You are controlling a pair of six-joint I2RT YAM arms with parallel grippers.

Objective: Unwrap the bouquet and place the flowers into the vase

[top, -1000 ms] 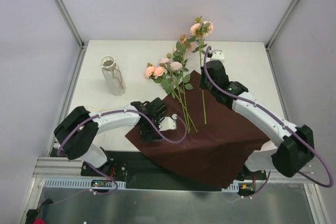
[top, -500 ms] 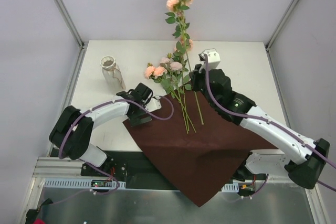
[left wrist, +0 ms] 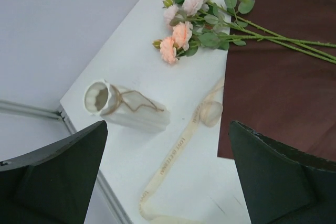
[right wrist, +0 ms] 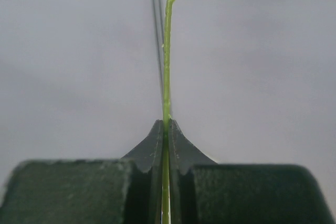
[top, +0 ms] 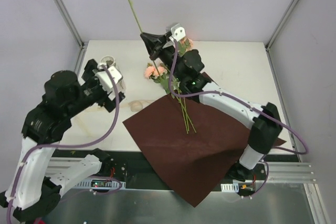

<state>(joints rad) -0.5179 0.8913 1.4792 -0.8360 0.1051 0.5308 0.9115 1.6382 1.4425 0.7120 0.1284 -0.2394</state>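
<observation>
Most of the unwrapping looks done; the dark red paper (top: 205, 150) lies spread at the near edge of the counter (top: 247, 66), the other flowers (top: 155, 71) resting across its far corner; further back on the left, your left gripper (left wrist: 168, 127) hangs wide open and empty above the vase (left wrist: 128, 109); farthest, your right gripper (right wrist: 164, 129) is clamped on one stem (right wrist: 167, 51), held high; steady the vase, bring the cut end over the narrow mouth, lower straight, then let go.

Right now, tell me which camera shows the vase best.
Left wrist view: the vase shows whole, rim to base, dark lines clear. In the top external view the left gripper covers most of it below the rim. The right wrist view shows none of it, only a stem.
</observation>
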